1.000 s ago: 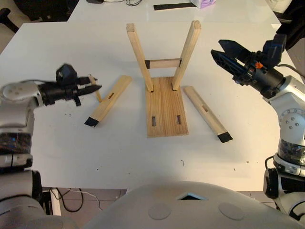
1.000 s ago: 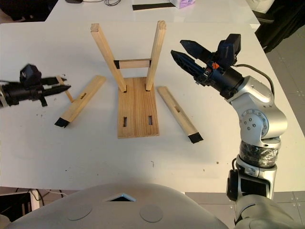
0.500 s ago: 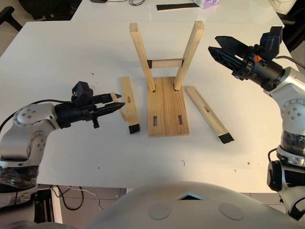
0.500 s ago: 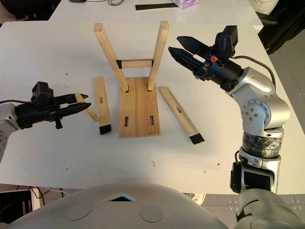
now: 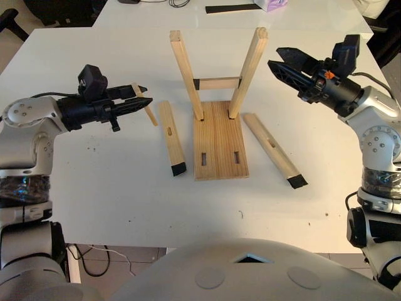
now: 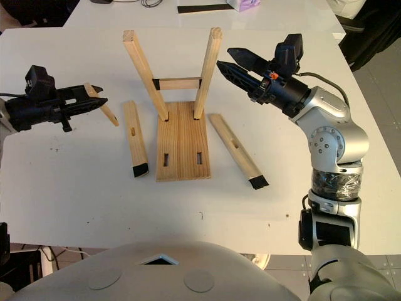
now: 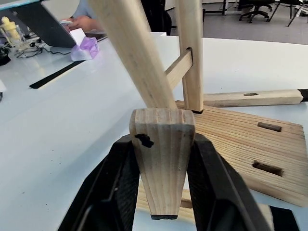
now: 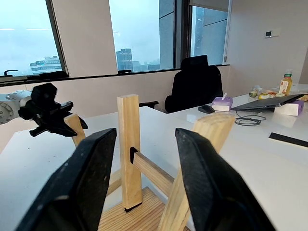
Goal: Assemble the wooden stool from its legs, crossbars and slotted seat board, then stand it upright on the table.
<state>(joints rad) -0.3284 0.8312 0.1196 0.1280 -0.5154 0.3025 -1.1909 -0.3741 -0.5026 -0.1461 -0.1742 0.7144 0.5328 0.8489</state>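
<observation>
The slotted seat board [image 5: 218, 150] lies flat mid-table, with two legs [image 5: 185, 74] [image 5: 247, 71] standing in its far slots, joined by a crossbar [image 5: 218, 82]. One loose leg [image 5: 171, 137] lies left of the board and another loose leg [image 5: 272, 149] lies to its right. My left gripper [image 5: 139, 103] hovers left of the board, shut on a short crossbar [image 7: 162, 159] that sticks out between its fingers [image 7: 113, 192]. My right gripper [image 5: 283, 64] stands open in the air just right of the right upright leg, and its fingers [image 8: 82, 183] frame the two uprights.
Two empty slots [image 5: 219, 157] show in the near half of the board. A black strip [image 5: 229, 8] and a purple item [image 5: 274, 4] lie on the far table. The table's [image 5: 94, 188] front and left areas are bare white surface.
The left loose leg has swung from slanted to nearly parallel with the board. My left gripper rose and moved a little right with the short crossbar. My right gripper edged closer to the right upright leg.
</observation>
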